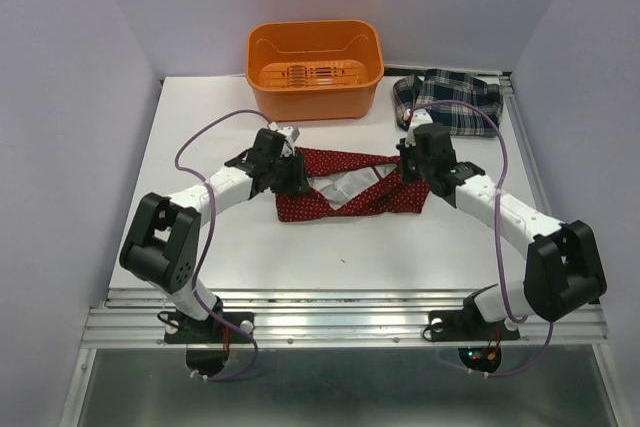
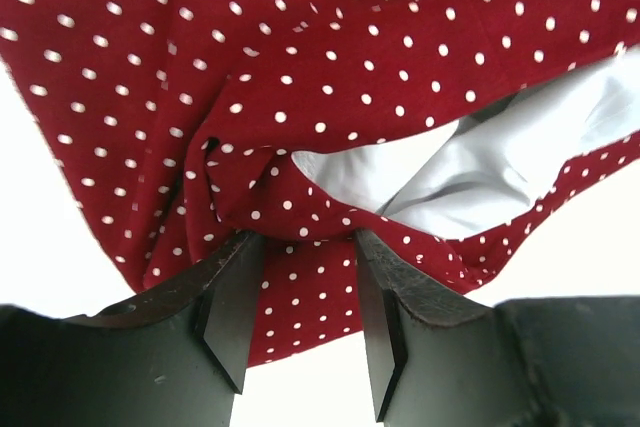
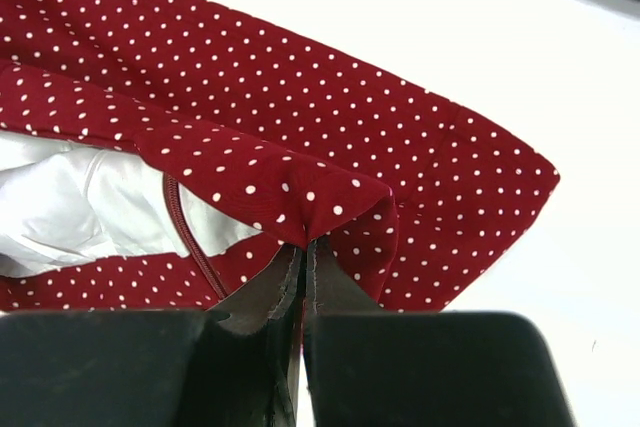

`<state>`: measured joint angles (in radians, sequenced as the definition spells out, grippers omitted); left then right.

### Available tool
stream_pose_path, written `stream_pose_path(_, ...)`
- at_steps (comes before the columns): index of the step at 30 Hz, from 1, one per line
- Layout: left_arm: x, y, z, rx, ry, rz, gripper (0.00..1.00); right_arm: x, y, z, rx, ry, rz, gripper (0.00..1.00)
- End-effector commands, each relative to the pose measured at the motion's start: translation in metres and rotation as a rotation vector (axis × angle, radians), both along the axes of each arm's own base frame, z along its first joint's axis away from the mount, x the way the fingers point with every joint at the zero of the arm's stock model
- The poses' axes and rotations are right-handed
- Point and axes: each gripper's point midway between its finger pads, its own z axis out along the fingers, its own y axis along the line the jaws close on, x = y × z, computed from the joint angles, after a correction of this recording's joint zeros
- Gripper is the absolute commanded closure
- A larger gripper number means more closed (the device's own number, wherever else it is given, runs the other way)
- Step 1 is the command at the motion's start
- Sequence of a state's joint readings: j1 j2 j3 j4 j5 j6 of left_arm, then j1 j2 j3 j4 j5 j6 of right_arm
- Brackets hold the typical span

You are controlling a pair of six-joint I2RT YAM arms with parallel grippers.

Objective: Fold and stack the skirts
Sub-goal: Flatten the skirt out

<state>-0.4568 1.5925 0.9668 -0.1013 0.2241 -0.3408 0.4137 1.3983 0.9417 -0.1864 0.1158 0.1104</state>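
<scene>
Our red dotted skirt [image 1: 390, 197] stretches lengthwise from one gripper to the other. Our right gripper [image 3: 303, 247] pinches its end fold tight. Our left gripper [image 2: 307, 242] straddles the opposite end, jaws narrowly apart. The plaid skirt [image 1: 447, 102] lies beyond the right gripper.

red dotted skirt [image 2: 300, 77] fills most of frame, bunched w/ folds near centre. pale lining [image 2: 500, 167] shows thru an opening on the right. left gripper [image 2: 308, 245] at bottom, fingers [image 2: 232, 317] apart, cloth lying btwn them. white table [image 2: 50, 237] shows left & right of cloth.
</scene>
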Motion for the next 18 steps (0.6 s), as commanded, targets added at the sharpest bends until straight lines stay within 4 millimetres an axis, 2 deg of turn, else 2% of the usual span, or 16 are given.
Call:
stream_pose_path(1,0.034,0.008,0.028,-0.066,-0.082,0.083,0.48,0.006,0.006,0.034,0.044,-0.078,0.0,0.99)
stream_pose_path(13,0.038,0.0,0.02,-0.105,-0.056,0.06,0.45,0.006,0.008,0.035,0.054,-0.079,0.007,0.99)
stream_pose_path(18,0.038,-0.008,0.023,-0.146,-0.068,0.026,0.52,0.006,0.008,0.035,0.058,-0.077,0.008,0.99)
